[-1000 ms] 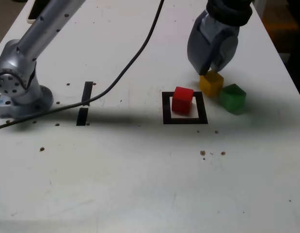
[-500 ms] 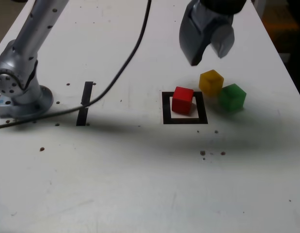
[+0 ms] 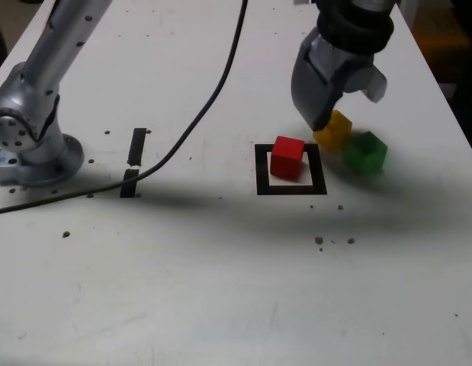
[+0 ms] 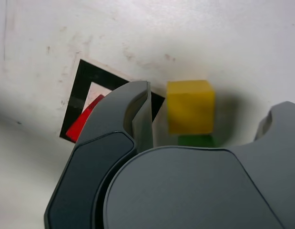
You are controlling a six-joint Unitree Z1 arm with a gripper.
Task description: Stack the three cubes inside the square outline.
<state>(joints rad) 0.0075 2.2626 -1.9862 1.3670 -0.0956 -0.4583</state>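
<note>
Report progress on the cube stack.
Done: red cube sits inside the square outline. In hand: nothing; jaws stand open, with the yellow cube between them. Left: yellow and the green cube, both outside the outline, still need stacking.

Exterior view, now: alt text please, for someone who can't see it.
Open grey gripper over a yellow cube on a white table. A green cube sits just right of the yellow one; a red cube stands inside a black square tape outline to the left.
</note>
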